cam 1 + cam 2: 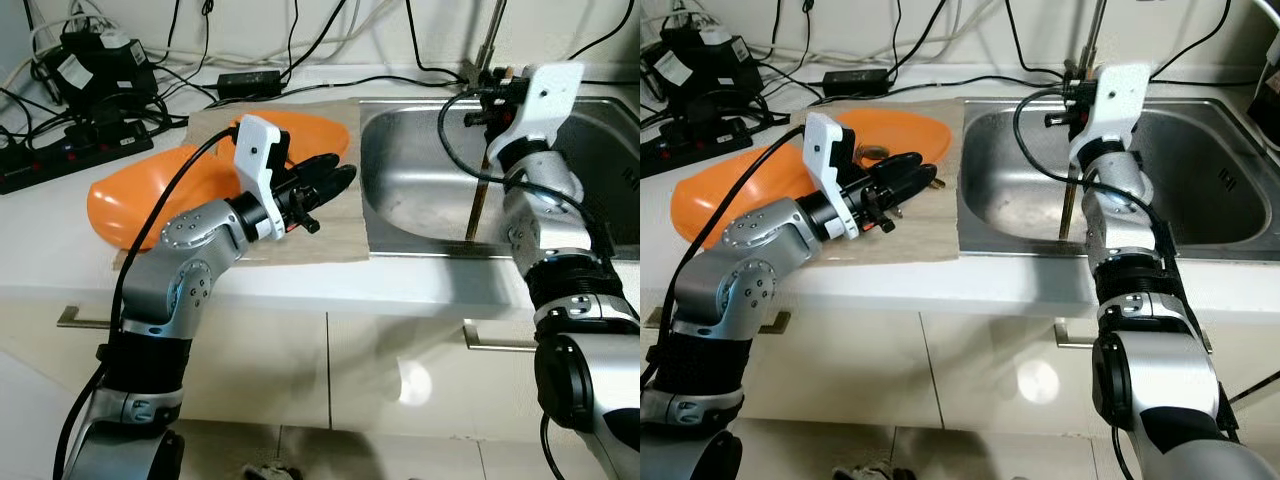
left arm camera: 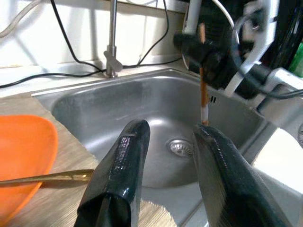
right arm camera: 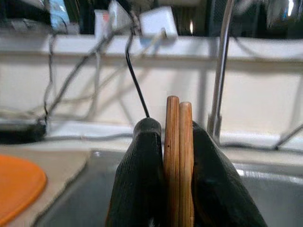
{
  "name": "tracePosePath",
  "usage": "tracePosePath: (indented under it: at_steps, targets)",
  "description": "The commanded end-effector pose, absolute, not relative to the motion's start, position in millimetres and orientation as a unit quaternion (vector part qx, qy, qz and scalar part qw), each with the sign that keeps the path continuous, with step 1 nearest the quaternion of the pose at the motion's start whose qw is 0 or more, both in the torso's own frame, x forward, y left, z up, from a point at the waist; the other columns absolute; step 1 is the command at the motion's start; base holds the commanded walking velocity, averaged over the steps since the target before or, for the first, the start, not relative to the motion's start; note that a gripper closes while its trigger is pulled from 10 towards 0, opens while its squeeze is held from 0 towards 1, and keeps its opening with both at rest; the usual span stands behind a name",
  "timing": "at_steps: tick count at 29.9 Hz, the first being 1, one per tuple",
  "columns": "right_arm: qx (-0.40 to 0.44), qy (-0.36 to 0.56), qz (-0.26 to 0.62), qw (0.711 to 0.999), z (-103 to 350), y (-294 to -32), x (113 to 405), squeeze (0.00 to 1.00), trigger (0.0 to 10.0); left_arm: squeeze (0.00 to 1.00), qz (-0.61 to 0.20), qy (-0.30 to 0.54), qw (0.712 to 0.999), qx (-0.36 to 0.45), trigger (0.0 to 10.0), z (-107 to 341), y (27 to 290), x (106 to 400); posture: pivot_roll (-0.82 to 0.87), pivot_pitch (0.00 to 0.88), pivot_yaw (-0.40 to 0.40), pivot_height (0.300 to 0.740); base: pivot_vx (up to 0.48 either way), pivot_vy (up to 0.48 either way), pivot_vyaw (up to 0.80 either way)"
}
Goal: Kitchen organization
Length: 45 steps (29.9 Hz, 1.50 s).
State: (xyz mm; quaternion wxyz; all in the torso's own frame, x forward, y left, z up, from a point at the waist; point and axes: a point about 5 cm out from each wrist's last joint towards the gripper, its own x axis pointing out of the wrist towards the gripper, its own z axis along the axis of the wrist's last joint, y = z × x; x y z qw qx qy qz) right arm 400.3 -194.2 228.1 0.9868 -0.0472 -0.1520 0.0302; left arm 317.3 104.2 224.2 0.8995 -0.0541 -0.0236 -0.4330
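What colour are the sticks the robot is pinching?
Light brown wood; the chopsticks show best in the right wrist view.

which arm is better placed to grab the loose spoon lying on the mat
Left. The left gripper is open and hovers over the mat, with the loose spoon just beside it. The right gripper is shut on chopsticks over the sink.

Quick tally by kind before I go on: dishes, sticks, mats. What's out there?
Orange dishes: 2
Chopsticks in right gripper: 2
Loose stick on the mat: 0
Mat: 1
Total: 5
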Motion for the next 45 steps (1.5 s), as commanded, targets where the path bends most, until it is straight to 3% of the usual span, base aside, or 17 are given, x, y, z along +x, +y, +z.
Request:
tracePosePath:
  at_steps: [1, 15, 28, 42, 43, 44, 45]
  targets:
    - [-0.045, -0.14, 0.021, 0.989, 226, -192, 404, 0.0, 10.0, 0.0, -0.432, -0.024, 0.9, -0.05, 10.0, 227, 107, 314, 0.03, 0.0, 0.114, 0.74, 0.0, 0.0, 0.0]
    - [-0.001, 0.024, -0.065, 0.998, 174, -204, 403, 0.0, 10.0, 0.0, -0.42, -0.018, 0.906, -0.039, 10.0, 230, 117, 305, 0.06, 0.0, 0.099, 0.74, 0.0, 0.0, 0.0]
    - [-0.005, 0.019, -0.068, 0.997, 195, -197, 412, 0.0, 10.0, 0.0, -0.419, -0.019, 0.907, -0.041, 10.0, 229, 115, 306, 0.04, 0.0, 0.09, 0.74, 0.0, 0.0, 0.0]
    - [0.042, 0.095, -0.106, 0.989, 160, -200, 402, 0.0, 10.0, 0.0, -0.417, -0.017, 0.908, -0.034, 10.0, 230, 118, 304, 0.06, 0.0, 0.091, 0.74, 0.0, 0.0, 0.0]
    - [0.043, 0.1, -0.109, 0.988, 157, -201, 401, 0.65, 10.0, 0.0, -0.417, -0.017, 0.908, -0.034, 10.0, 230, 118, 303, 0.06, 0.0, 0.091, 0.74, 0.0, 0.0, 0.0]
    - [0.044, 0.105, -0.112, 0.987, 155, -202, 400, 0.87, 10.0, 0.0, -0.417, -0.017, 0.908, -0.033, 10.0, 230, 117, 303, 0.06, 0.0, 0.09, 0.74, 0.0, 0.0, 0.0]
    - [0.047, 0.109, -0.114, 0.986, 153, -202, 400, 0.93, 10.0, 0.0, -0.417, -0.017, 0.908, -0.033, 10.0, 230, 117, 303, 0.06, 0.0, 0.09, 0.74, 0.0, 0.0, 0.0]
